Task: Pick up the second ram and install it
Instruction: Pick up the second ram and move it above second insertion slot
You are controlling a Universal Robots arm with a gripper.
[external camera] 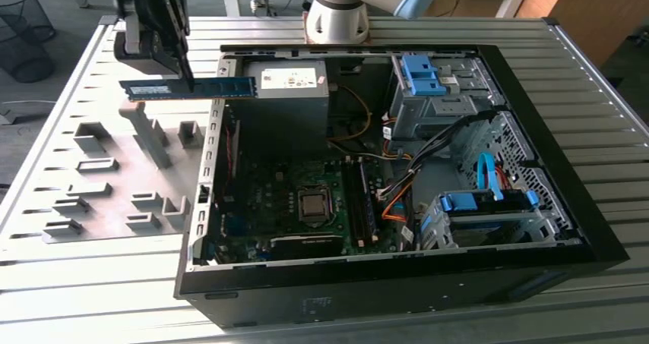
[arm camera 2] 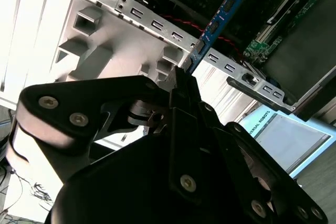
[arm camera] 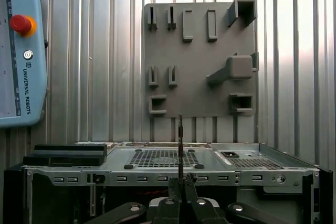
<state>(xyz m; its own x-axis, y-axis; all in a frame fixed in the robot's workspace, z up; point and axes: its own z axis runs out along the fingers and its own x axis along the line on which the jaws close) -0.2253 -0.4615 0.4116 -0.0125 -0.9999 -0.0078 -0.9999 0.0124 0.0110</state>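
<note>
My hand [external camera: 185,72] is clamped on the second ram [external camera: 218,86], holding it level by its top edge over the computer case's side wall [external camera: 211,154]. I judge that leaves its contact edge free.

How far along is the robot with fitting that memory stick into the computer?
Done: the long, flat blue-green circuit-board stick is off the grey holder plate. In hand: the black gripper clamps it between its fingers, in the air over the edge of the open black computer case. Left: it is not yet seated on the green motherboard inside.
</note>
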